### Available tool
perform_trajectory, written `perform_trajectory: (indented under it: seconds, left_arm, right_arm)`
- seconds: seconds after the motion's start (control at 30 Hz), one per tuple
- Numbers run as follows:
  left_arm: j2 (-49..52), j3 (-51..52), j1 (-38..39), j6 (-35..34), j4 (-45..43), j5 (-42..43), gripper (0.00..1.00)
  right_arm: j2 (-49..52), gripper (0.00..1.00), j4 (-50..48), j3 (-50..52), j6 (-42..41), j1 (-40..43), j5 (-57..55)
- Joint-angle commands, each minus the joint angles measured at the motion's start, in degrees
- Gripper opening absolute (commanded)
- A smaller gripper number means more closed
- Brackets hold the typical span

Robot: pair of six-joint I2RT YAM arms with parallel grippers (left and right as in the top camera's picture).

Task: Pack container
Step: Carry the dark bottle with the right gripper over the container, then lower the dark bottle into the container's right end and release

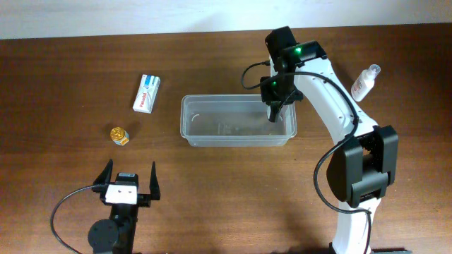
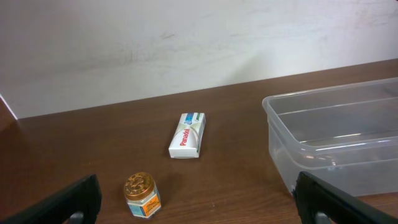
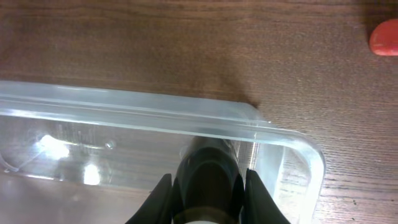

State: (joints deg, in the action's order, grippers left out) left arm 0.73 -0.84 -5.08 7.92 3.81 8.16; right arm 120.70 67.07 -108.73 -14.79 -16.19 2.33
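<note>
The right gripper (image 3: 208,186) is pinching a dark cylindrical item (image 3: 208,168), one finger on each side of it. What the item is cannot be told from the wrist view. The gripper hangs over the right end of the container (image 1: 236,141), near the far wall and the rounded corner. How deep it sits inside cannot be judged.

Hazards from this position:

- **Wall contact.** The fingers are near the rim. Spreading them, or lifting out at an angle, could hook the thin plastic edge.
- **Container shift.** The tub looks light and nothing restrains it. The left gripper (image 1: 131,169) is spread wide, holds nothing and is well apart from the tub near the front of the table (image 1: 56,77). Any snag would probably drag or tilt the tub.
- **Release from height.** A round item let go above the floor may roll or bounce against the walls.

The white box (image 1: 147,93), the gold-lidded jar (image 1: 119,135) and the clear spray bottle (image 1: 365,82) lie outside the container, well clear of it, so a slightly shifted tub would likely not affect their placement.
</note>
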Motion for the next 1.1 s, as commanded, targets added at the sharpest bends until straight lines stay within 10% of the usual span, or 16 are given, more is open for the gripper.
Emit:
perform_trajectory:
  seconds: [0.0,1.07]
  left_arm:
    - [-0.4,0.3,-0.4,0.9,0.1,-0.3,0.99]
    - [-0.4,0.3,-0.4,0.9,0.1,-0.3,0.99]
  right_arm:
    - [-0.4,0.13,-0.9,1.6,-0.7,-0.3,-1.5]
    - [-0.4,0.22,-6.0,7.7,-0.7,-0.2,-2.0]
